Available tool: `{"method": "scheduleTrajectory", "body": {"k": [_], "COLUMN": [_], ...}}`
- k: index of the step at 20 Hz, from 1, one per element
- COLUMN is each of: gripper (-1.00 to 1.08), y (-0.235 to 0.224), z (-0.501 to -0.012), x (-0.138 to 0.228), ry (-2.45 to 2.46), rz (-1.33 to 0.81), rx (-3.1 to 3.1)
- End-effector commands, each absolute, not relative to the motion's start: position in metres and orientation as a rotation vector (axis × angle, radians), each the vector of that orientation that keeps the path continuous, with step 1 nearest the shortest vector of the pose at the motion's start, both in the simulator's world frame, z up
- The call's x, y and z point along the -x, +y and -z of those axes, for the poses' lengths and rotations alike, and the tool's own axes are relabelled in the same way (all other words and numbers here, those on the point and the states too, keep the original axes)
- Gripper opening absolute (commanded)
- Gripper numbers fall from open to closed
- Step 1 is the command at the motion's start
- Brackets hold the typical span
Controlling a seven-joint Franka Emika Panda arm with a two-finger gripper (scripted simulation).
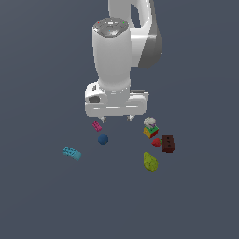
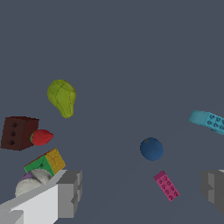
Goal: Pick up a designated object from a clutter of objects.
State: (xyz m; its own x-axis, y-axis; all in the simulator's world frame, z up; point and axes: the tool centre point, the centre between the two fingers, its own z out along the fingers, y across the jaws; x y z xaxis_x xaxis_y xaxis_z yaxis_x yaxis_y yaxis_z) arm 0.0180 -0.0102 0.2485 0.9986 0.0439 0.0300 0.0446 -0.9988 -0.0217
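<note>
Fingers stand wide apart, holding nothing, above the bench. Between them and a little ahead lies the blue ball, free on the surface, with the pink brick just beside it. The cyan brick lies apart toward the exterior view's left. Pear, brown block, red piece, multicoloured cube and white ball cluster at the right.

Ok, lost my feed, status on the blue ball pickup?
Gripper open, empty, above the toys. Blue ball on the floor, untouched. Pink brick close beside it, not touching.
</note>
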Motion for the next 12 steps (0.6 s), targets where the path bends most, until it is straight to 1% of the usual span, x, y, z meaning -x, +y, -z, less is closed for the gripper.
{"method": "scheduleTrajectory", "body": {"k": [1, 7, 12], "gripper": [1.0, 1.0, 1.0], "y": [-0.023, -0.054, -0.072], "z": [-0.222, -0.155, -0.115], "x": [-0.017, -0.007, 0.005], "ry": [-0.085, -0.133, -0.163], "rz": [0.039, 0.022, 0.011], "rx": [3.122, 3.129, 3.133]}}
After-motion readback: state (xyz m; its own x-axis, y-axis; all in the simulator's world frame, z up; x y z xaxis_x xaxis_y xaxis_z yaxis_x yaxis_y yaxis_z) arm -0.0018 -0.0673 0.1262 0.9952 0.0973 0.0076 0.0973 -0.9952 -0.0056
